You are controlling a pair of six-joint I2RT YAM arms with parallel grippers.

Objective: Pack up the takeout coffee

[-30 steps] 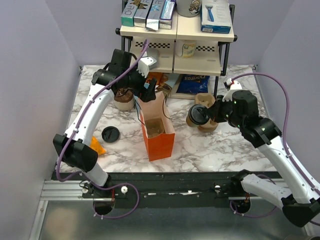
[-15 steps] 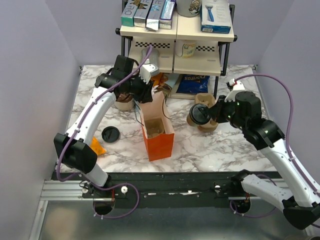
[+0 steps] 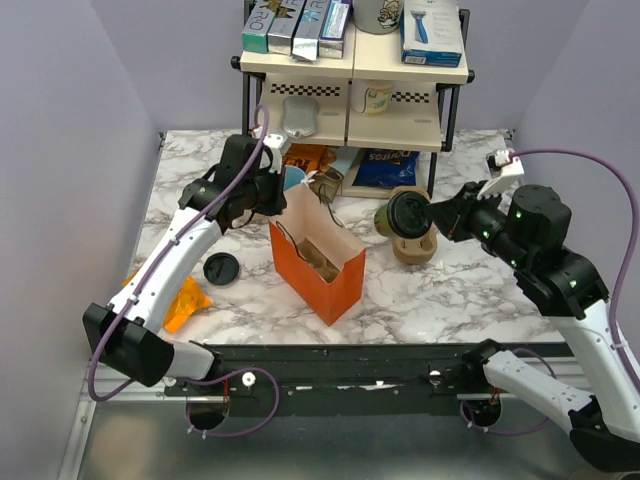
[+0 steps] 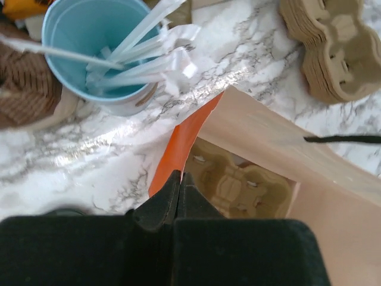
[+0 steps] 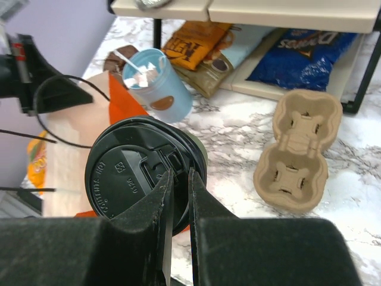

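Pinching the black lid's rim, the right hand (image 5: 177, 179) holds the coffee (image 5: 134, 173) tilted in the air, right of the orange bag (image 3: 312, 280) and near a pulp carrier (image 5: 297, 149) on the worktop (image 5: 238, 125). The left hand (image 4: 180, 179) is closed tight on the bag's rim. A second carrier (image 4: 232, 182) lies inside the bag, and a blue cup (image 4: 95, 36) stands just beside it.
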